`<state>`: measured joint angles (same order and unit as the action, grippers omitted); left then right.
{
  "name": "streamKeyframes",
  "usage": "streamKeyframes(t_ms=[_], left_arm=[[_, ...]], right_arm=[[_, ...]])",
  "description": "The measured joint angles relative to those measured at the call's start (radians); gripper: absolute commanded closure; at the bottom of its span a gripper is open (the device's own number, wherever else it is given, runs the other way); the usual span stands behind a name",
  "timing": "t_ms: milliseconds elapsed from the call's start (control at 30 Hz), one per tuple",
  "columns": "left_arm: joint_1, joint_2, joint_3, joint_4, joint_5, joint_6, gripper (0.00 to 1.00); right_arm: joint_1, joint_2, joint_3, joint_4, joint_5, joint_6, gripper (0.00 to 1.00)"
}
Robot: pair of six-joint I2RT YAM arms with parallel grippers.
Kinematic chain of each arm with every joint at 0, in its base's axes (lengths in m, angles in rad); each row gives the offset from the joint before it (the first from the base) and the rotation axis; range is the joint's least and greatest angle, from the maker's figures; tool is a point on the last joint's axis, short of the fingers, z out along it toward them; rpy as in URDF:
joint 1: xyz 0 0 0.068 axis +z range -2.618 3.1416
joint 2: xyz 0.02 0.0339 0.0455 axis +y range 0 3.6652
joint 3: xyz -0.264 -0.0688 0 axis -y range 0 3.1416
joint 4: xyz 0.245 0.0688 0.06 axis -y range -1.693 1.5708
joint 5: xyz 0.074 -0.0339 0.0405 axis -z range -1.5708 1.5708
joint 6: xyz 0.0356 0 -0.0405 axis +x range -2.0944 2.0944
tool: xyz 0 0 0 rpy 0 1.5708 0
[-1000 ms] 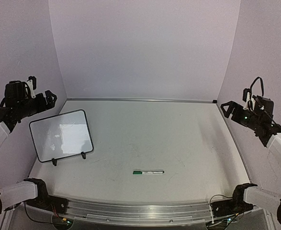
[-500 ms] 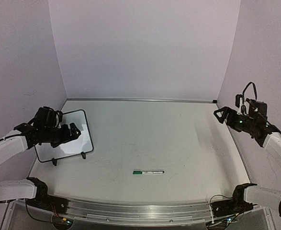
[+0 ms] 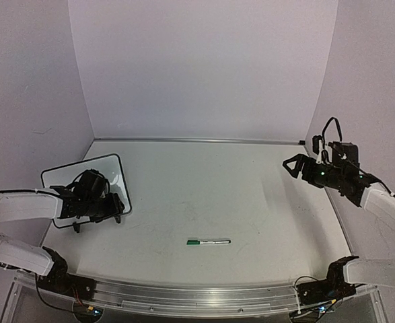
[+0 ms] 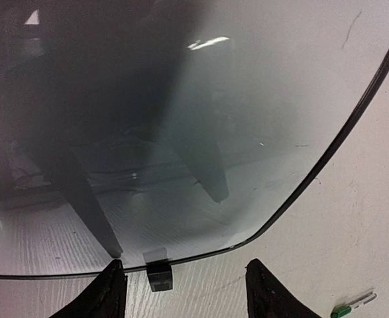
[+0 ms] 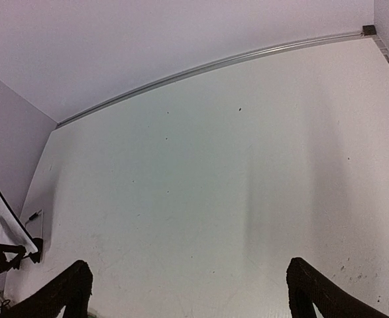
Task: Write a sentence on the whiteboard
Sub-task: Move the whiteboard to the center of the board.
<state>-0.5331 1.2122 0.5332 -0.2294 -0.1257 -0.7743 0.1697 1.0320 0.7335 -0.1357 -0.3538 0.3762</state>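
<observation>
The green-capped white marker pen [image 3: 208, 241] lies on the pale desk [image 3: 251, 202], right of and nearer than the small black-framed whiteboard [image 3: 62, 178]. The left pincer [image 4: 189, 295], released, straddles that blank board's bottom edge; a clumsy squeeze there could tip it over. Far to its right, the right pincer [image 3: 290, 165] gapes empty.

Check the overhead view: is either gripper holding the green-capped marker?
No, the marker lies loose on the table, well apart from the left gripper and the right gripper.
</observation>
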Motion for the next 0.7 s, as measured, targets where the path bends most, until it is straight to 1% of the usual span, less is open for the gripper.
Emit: streamKeyframes(t_ms=[167,400,700], left_arm=[[-0.012,0.040,-0.019,0.056,-0.021,-0.023,0.49],[-0.040,0.045,-0.047,0.066,-0.051,-0.057,0.50],[-0.062,0.045,-0.059,0.063,-0.081,-0.085,0.55]], right_arm=[[0.026,0.011,-0.003,0.024,0.016,0.020,0.02],[0.029,0.006,-0.010,0.035,0.028,0.030,0.02],[0.029,0.000,-0.016,0.039,0.033,0.034,0.02]])
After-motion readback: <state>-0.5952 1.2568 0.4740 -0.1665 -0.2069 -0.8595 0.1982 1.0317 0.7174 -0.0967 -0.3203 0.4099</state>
